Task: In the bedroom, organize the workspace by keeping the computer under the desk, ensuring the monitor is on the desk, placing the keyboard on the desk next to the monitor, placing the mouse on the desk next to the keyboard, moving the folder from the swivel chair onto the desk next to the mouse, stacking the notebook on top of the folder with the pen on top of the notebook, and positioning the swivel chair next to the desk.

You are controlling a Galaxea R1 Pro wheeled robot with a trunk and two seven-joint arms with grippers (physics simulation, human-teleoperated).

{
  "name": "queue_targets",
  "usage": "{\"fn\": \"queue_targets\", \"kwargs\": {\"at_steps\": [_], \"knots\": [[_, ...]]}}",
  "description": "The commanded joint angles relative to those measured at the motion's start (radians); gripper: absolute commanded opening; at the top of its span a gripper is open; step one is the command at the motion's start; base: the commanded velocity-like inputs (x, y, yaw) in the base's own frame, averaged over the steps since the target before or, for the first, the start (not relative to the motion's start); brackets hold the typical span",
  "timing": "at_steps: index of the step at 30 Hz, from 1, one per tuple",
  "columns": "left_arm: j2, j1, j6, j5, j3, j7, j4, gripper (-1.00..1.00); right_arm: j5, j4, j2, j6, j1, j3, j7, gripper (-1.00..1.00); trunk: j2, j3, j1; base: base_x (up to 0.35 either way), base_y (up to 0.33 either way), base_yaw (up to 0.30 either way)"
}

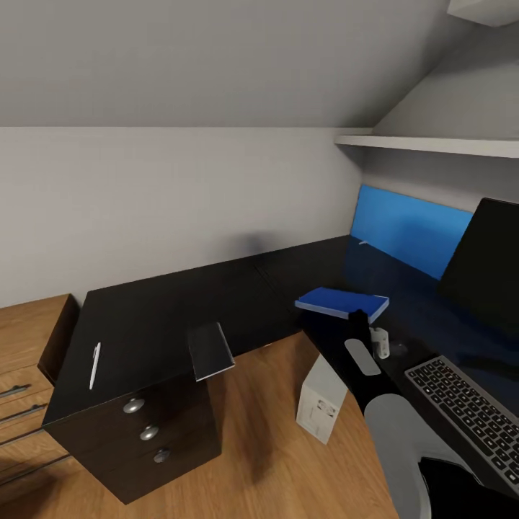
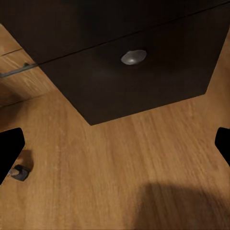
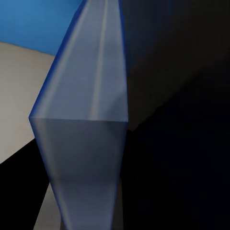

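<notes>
Bright blue folder [image 1: 342,302] is held over the black desk [image 1: 166,310].

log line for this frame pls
right tool: holding folder | folder: in right tool, over desk | notebook: overhanging desk edge | pen: on desk | left tool: open, over floor

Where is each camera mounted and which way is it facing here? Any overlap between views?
Head view: on the head, looking forward and down over the desk corner, folder and keyboard; the right arm holds the folder.
Left wrist view: on the left arm, facing the desk's drawers and the floor; left gripper jaws spread at the picture's edges.
Right wrist view: on the right arm, up against the folder's pale edge; blue panel behind.
Shared: head and left wrist, the drawers; head and right wrist, the folder.
</notes>
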Motion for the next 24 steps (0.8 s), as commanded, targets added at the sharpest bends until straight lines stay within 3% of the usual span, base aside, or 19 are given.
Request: {"fn": "queue_targets", "kwargs": {"at_steps": [1, 24], "knots": [[0.001, 0.001, -0.003, 0.0, -0.01, 0.01, 0.0, 1.0, -0.005, -0.001, 0.0, -0.002, -0.001, -0.001, -0.001, -1.0, 0.0, -0.001, 0.0, 0.0, 0.0, 0.0], [-0.001, 0.007, -0.006, 0.006, -0.011, 0.01, 0.0, 1.0, -0.004, -0.002, -0.001, -0.001, -0.001, -0.002, 0.004, -1.0, 0.0, 0.015, 0.0, 0.0, 0.0, 0.074]]}}
